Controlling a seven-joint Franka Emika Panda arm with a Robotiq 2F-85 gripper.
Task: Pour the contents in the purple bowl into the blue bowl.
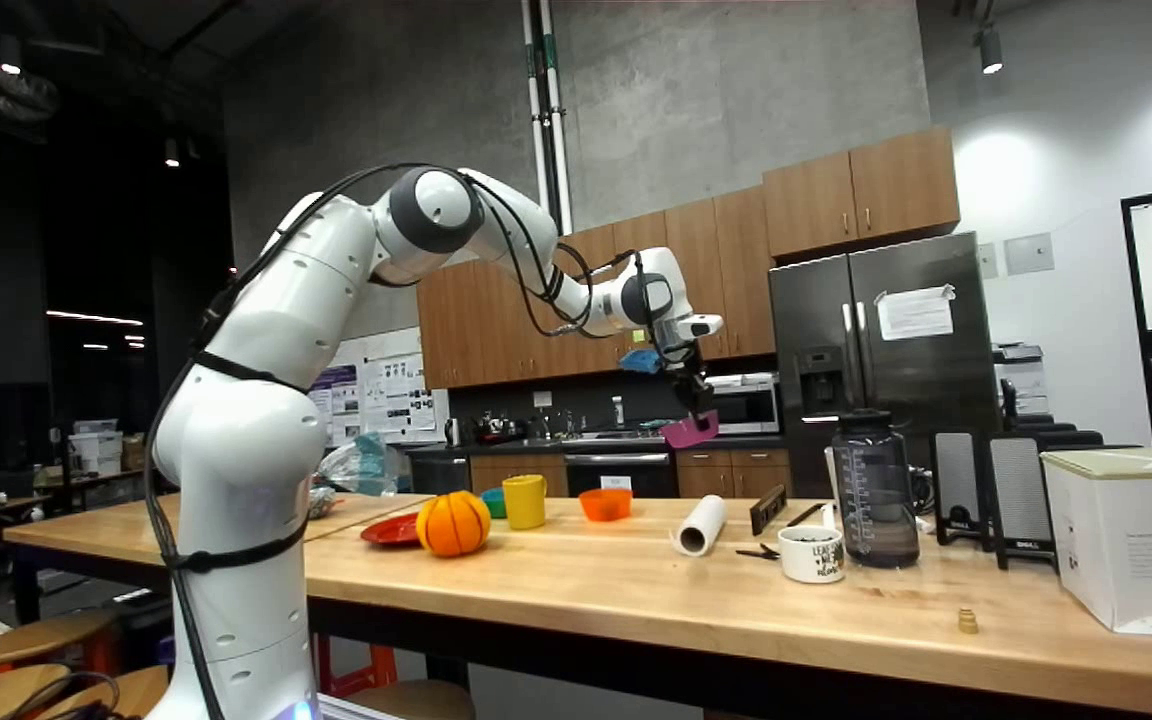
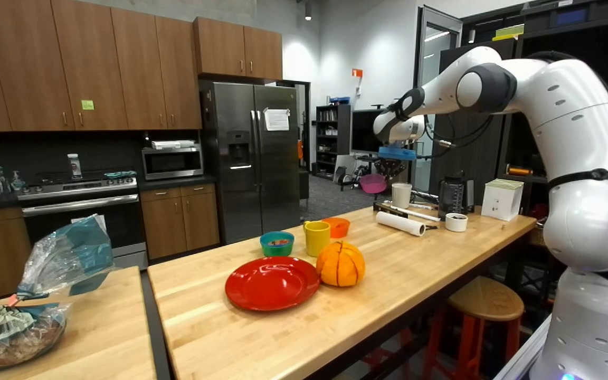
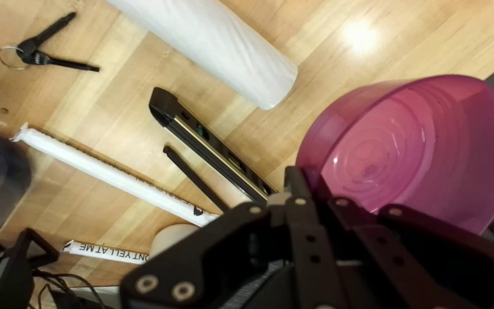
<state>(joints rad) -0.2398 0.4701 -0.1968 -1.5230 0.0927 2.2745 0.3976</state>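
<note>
One purple bowl, rim pinched in the closed gripper, looks empty; central in an exterior view, the blue bowl holds bits: pouring seems done, set-down left.

The purple bowl is tinted see-through pinkish & ringed w/ concentric circles inside; the tool is coloured mostly blk. Solid colour is seen on the teal bowl, orange bowl, yellow mug & red plate. The orange pumpkin is marked w/ dk. lines. The wht. cup is printed w/ blk. letters, the dk. bottle w/ pale markings. The table is patterned in lt. wood grain; the arm is finished in wht. & dk. grey.
</note>
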